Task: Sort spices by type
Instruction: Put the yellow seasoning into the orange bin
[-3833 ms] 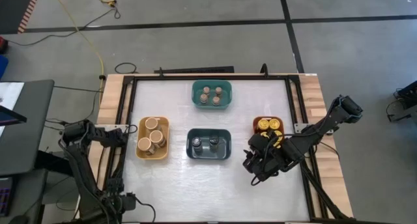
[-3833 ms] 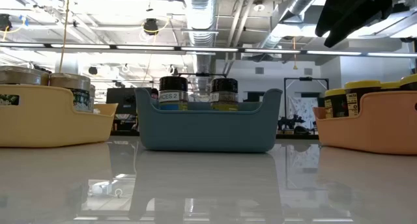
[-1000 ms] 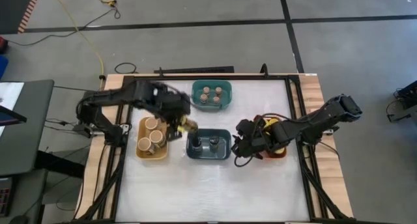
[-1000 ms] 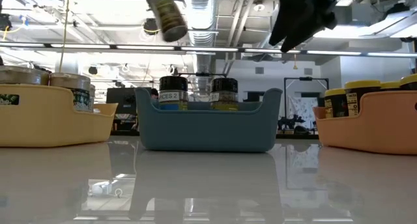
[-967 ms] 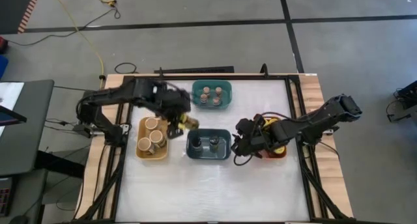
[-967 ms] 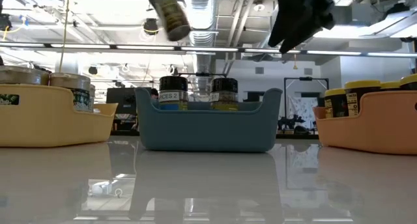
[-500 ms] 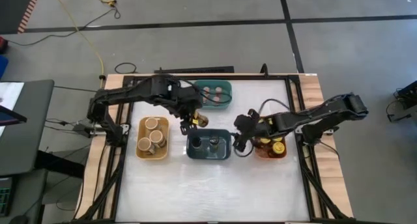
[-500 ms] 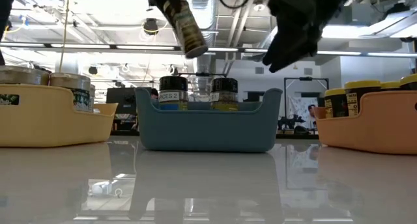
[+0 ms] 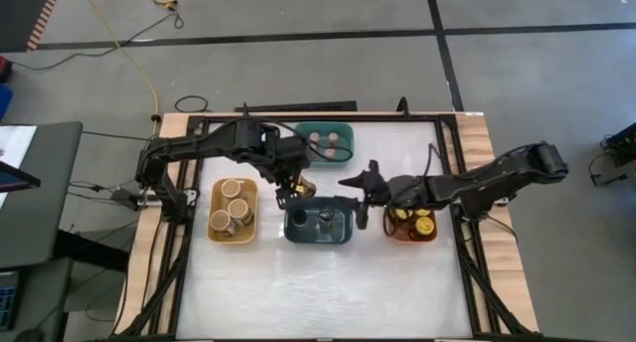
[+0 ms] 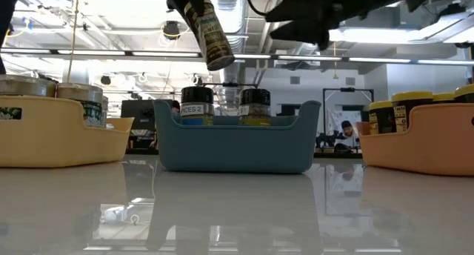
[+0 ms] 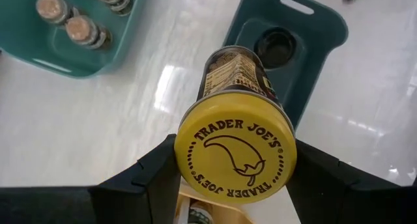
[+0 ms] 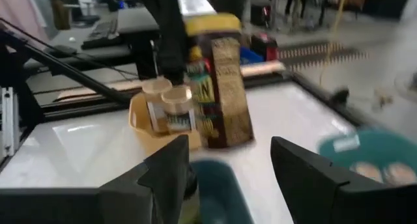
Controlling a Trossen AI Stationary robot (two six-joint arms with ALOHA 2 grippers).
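My left gripper (image 9: 290, 181) is shut on a yellow-lidded spice jar (image 11: 233, 87). The jar hangs tilted (image 10: 210, 32) above the far left corner of the dark-blue bin (image 9: 318, 240). Two dark-lidded jars (image 10: 196, 107) stand in that bin. My right gripper (image 9: 358, 180) is open and holds nothing. It lies nearly level above the bin's far right corner and points toward the table's left. In the right wrist view its fingers (image 12: 171, 172) frame the held jar (image 12: 218, 87) from a distance. My left gripper pinches the jar's yellow lid (image 11: 195, 160) between its two fingers, one on each opposite side of the rim. The fingers (image 11: 151, 178) come from above, slanting down. The jar hangs below them, clear of everything, with its base (image 10: 221, 61) tipped toward the table's right.
A teal bin (image 9: 299, 148) with small brown-topped jars stands at the far middle. A yellow bin (image 9: 213, 213) with wide tan-topped jars is on the left. An orange bin (image 9: 417, 238) with yellow-lidded jars is on the right. The near part of the table (image 9: 318, 292) is bare.
My left gripper has carried the jar from beside the yellow bin toward the table's right, to above the dark-blue bin's far left corner. My right gripper has gone toward the far edge and tipped up from pointing down to nearly level.
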